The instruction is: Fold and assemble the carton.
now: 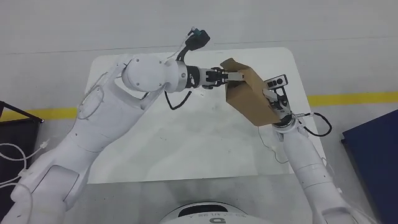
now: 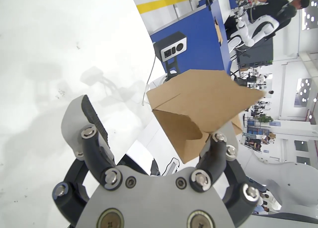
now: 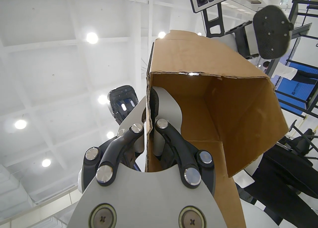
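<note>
A brown carton (image 1: pixel 249 93) hangs tilted above the right part of the white table (image 1: pixel 186 143), with one end open. My right gripper (image 1: pixel 273 104) holds it from the near right side. In the right wrist view that gripper (image 3: pixel 149 114) is shut on the carton (image 3: pixel 223 119) wall, one finger inside and one outside. My left gripper (image 1: pixel 222 76) is at the carton's far left corner. It stands open (image 2: pixel 159 114), and a flap of the carton (image 2: pixel 198 104) lies close to one of its fingers (image 2: pixel 221 144). The other left pad (image 3: pixel 272 31) stays apart from the box.
The table's right edge (image 1: pixel 297 99) lies to the right of the carton. A blue cabinet (image 1: pixel 373 146) stands on the floor to the right. A yellow floor line (image 1: pixel 354 98) runs behind it. A black frame (image 1: pixel 12 111) sits at the far left.
</note>
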Robot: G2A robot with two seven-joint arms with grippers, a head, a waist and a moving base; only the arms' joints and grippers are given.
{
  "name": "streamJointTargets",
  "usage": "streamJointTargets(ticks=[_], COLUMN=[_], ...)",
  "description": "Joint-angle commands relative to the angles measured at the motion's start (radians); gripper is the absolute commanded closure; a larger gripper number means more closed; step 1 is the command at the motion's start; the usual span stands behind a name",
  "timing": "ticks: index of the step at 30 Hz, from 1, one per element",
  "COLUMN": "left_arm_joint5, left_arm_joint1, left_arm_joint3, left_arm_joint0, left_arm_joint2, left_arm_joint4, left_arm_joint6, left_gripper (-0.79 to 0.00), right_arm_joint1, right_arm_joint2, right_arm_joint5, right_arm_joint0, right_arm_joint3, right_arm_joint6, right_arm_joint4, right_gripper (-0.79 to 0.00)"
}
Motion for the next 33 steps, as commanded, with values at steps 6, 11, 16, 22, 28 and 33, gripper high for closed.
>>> streamJointTargets(ticks=[6,11,16,22,28,33], left_arm_joint5=[-0.005,-0.006,-0.025,0.123,0.123,0.155], left_arm_joint1=[0.031,0.057,0.054,0.039,0.039,0.039], left_arm_joint3=[-0.050,-0.084,-0.083,-0.036,-0.036,-0.054], left_arm_joint0=[0.072,0.149,0.226,0.239,0.239,0.238], left_arm_joint2=[-0.162,-0.241,-0.339,-0.394,-0.394,-0.383], left_arm_joint4=[-0.025,0.000,-0.241,-0.523,-0.523,-0.508], left_arm_joint6=[0.025,-0.026,0.045,0.162,0.162,0.202], left_gripper=[-0.785,-0.785,-0.785,-0.785,-0.785,-0.785], right_arm_joint1=[-0.004,-0.007,-0.010,-0.011,-0.010,-0.010], right_arm_joint2=[0.004,0.002,-0.002,0.004,0.009,0.009], right_arm_joint5=[0.001,0.004,0.002,-0.025,-0.038,-0.038], right_arm_joint0=[0.006,0.015,0.026,0.036,0.037,0.037], right_arm_joint3=[0.010,0.016,0.022,0.029,0.030,0.030], right_arm_joint6=[0.000,-0.001,-0.005,-0.012,-0.018,-0.018], right_arm_joint4=[-0.001,-0.005,-0.019,-0.057,-0.070,-0.070], right_gripper=[0.000,0.000,0.000,0.000,0.000,0.000])
